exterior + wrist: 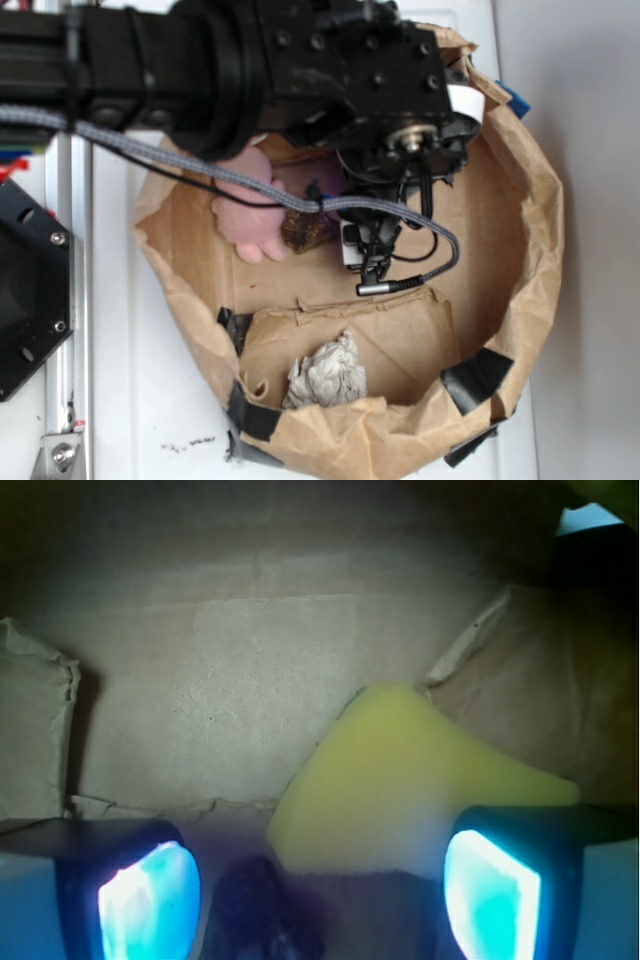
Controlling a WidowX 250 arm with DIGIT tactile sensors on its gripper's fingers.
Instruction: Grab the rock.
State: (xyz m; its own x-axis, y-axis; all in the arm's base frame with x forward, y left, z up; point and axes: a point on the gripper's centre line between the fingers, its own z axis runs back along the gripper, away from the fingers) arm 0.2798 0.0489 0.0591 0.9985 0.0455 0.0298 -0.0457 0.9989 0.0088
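Two fingers: seen at the bottom corners of the wrist view, one pad [150,900] on the left and the other on the right, set well apart with nothing clamped between them.
Gripper [320,905]: held open above the floor of the paper bag; in the exterior view it [372,262] is seen hanging below the black arm [250,60].
Rock [262,905]: found low in the gap, close beside the left pad; contact cannot be judged. In the exterior view it [307,229] is seen just beside the fingers.
Yellow sponge wedge [400,790]: laid on the bag floor beyond the rock, partly covered by the right pad.
Pink bunny [250,205]: placed against the rock's far side from the gripper.
Paper wad [328,375]: left well apart, near the bag's edge.
Paper bag [530,230]: rolled into a rim, patched with black tape [475,378].
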